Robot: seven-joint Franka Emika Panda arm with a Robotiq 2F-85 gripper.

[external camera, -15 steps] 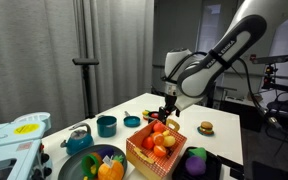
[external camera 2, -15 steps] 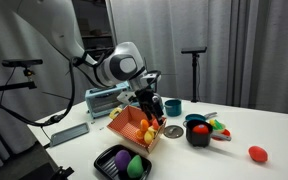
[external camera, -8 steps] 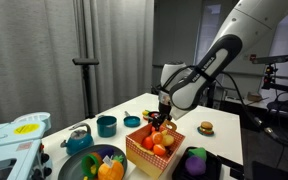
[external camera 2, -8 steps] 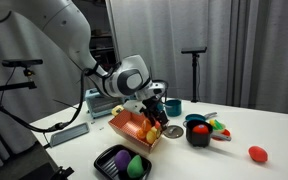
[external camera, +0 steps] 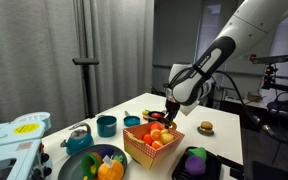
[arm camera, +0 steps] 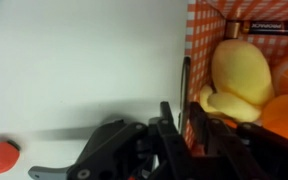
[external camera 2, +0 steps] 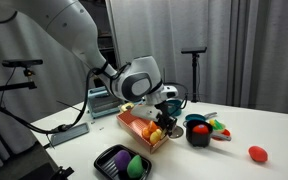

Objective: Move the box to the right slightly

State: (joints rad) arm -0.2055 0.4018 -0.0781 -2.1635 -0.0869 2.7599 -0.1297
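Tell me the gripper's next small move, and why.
Probably drag the orange checkered box a little rightward along the white table: the gripper straddles its wall, one finger inside by the yellow toy fruit, so a sideways pull should carry it.

Dim, even room light (exterior views soft), while the wrist view looks washed-out, perhaps overexposed.

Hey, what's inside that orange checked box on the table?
In the wrist view the box holds a yellow toy fruit, an orange one and a battery. The pincer straddles its wall and hides the contents near it; fruit covers part of the floor.
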